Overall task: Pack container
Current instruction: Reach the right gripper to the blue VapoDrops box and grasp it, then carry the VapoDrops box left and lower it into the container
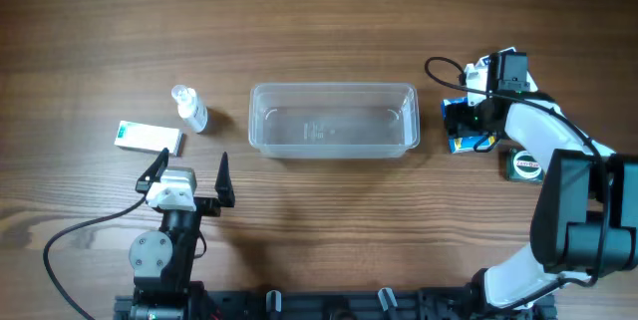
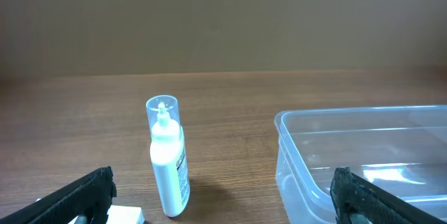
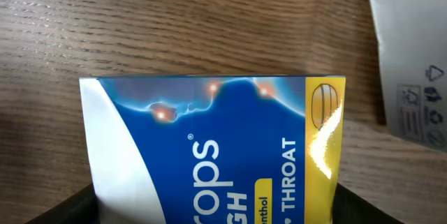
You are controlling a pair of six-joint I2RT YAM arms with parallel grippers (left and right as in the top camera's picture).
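1. Jaws of the right gripper (image 1: 467,121): set either side of a blue cough-drop box (image 3: 209,147), just off the right end of the container (image 1: 334,121). Cannot tell whether pressing on the cardboard or merely flanking it.
2. Jaws of the left gripper (image 1: 189,172): spread wide, holding nothing, hovering near the container's front-left corner.
3. Container: upright in the middle of the counter (image 1: 319,21), with nothing inside. Packing apparently not begun.
4. First risk: a shallow pinch. From the right wrist, a large part of the box's face seen between the jaws. Likely to pivot or slip out on the lift if caught too close to one edge.
5. Second risk: wrong squeeze. Thin carton with glossy faces, apt to dent under too hard a grip and to slide under too soft a one.
6. Third risk: clipping the container's right wall on the carry. Light, empty tub, likely to skid or tip if struck low rather than cleared from above.
7. Fourth risk: brushing the dark square item (image 1: 525,165), right of the container and nearer the front than the box, with the forearm during the swing.
8. Left of the container: a small white bottle (image 2: 166,158) standing upright, and a white-and-green box (image 1: 148,138) further left. Bottle tall and narrow, easily toppled by a careless reach from the left gripper.
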